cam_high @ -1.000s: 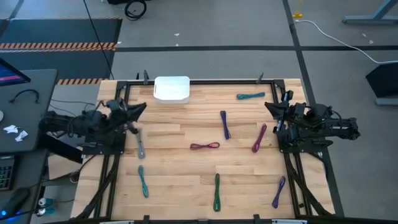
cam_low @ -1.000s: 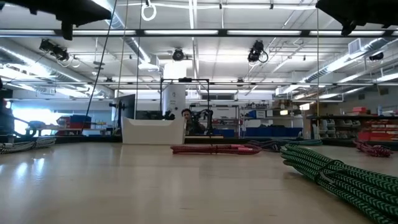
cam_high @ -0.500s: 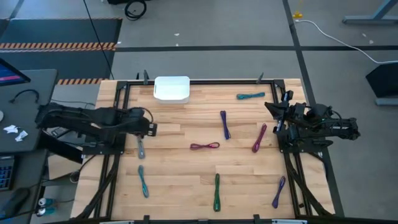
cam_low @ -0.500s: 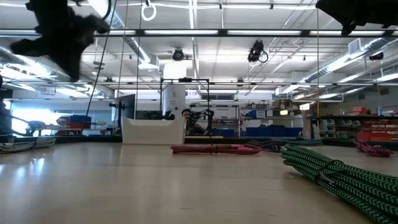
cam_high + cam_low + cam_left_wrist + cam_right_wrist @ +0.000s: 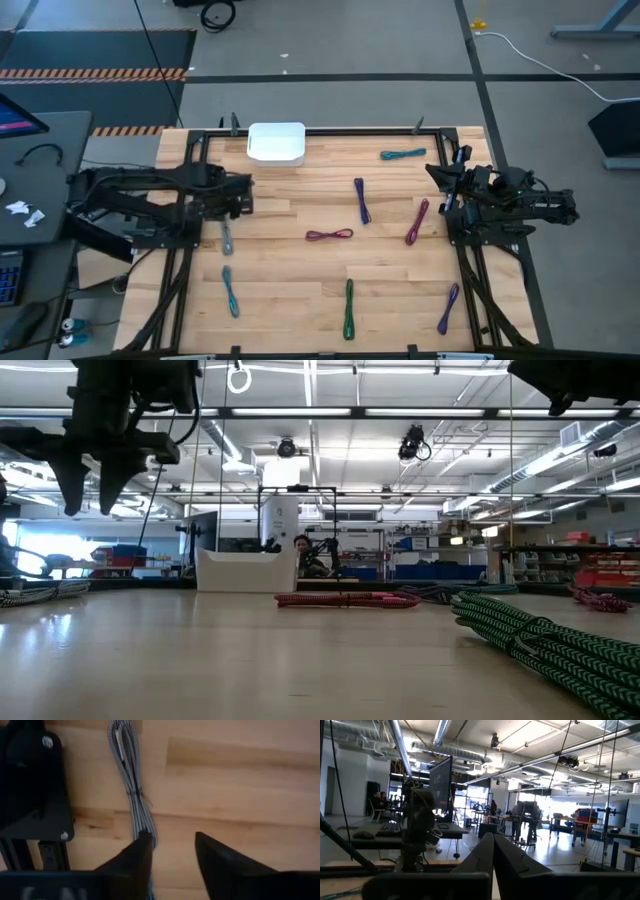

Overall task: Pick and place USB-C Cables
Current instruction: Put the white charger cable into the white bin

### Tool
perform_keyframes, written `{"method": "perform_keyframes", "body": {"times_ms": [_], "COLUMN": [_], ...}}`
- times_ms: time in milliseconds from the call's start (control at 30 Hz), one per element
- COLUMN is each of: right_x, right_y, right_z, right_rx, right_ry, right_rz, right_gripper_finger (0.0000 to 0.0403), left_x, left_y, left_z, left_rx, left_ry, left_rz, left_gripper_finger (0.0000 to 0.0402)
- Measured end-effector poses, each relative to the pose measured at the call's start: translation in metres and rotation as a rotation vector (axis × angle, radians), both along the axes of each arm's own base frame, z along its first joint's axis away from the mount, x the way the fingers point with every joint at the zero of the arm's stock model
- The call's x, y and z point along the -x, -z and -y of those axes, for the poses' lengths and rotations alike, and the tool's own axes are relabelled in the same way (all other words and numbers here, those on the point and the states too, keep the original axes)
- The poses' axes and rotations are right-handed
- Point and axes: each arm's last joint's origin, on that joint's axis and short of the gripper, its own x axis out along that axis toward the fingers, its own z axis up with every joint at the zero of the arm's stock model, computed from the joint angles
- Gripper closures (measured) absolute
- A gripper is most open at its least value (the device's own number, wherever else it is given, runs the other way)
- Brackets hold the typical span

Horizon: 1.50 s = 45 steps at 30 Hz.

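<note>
Below, a thin grey bundled cable (image 5: 134, 795) lies straight on the wooden tabletop (image 5: 300, 290); the left end effector (image 5: 172, 852), fingers spread, has swung over it.

Left gripper (image 5: 243, 195) is hovering over the table's (image 5: 300, 300) left side, just behind a bundled cable (image 5: 226, 236). Right gripper (image 5: 440, 187) is sitting at the right edge. Remaining cables (image 5: 361, 200) are lying scattered between; a bin (image 5: 276, 143) is standing at the rear.

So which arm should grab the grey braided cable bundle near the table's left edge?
Left. The left gripper hangs open just above the grey braided cable bundle, fingers pointing down at it. The right gripper sits shut at the far right edge.
</note>
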Motion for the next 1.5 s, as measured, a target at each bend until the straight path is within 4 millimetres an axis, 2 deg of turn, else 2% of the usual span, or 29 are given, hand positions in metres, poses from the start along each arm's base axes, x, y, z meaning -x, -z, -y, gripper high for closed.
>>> {"method": "perform_keyframes", "body": {"times_ms": [167, 300, 567, 867, 1067, 1333, 1400, 1500], "right_x": [0.0, 0.0, 0.0, 0.0, 0.0, 0.0, 0.0, 0.0], "right_y": [0.0, 0.0, 0.0, 0.0, 0.0, 0.0, 0.0, 0.0], "right_z": [0.0, 0.0, 0.0, 0.0, 0.0, 0.0, 0.0, 0.0], "right_rx": [0.0, 0.0, 0.0, 0.0, 0.0, 0.0, 0.0, -0.001], "right_ry": [0.0, 0.0, 0.0, 0.0, 0.0, 0.0, 0.0, 0.0], "right_rz": [0.0, 0.001, 0.001, 0.001, 0.002, 0.001, 0.001, 0.002], "right_gripper_finger": [0.0389, 0.0389, 0.0389, 0.0389, 0.0389, 0.0389, 0.0389, 0.0389], "left_x": [-0.001, -0.001, 0.019, 0.028, 0.031, 0.024, 0.019, -0.001], "left_y": [0.006, 0.013, 0.062, 0.098, 0.103, 0.103, 0.099, 0.077], "left_z": [-0.016, -0.027, -0.03, -0.028, -0.028, -0.032, -0.034, -0.043], "left_rx": [0.021, 0.037, 0.159, 0.071, 0.019, -0.033, -0.061, -0.141], "left_ry": [-0.012, -0.012, -0.058, -0.055, 0.024, 0.136, 0.177, 0.259], "left_rz": [-0.045, -0.095, -0.153, -0.105, -0.112, -0.036, -0.024, 0.115], "left_gripper_finger": [0.0168, 0.014, 0.0143, 0.0161, 0.0202, 0.0335, 0.0371, 0.0377]}}
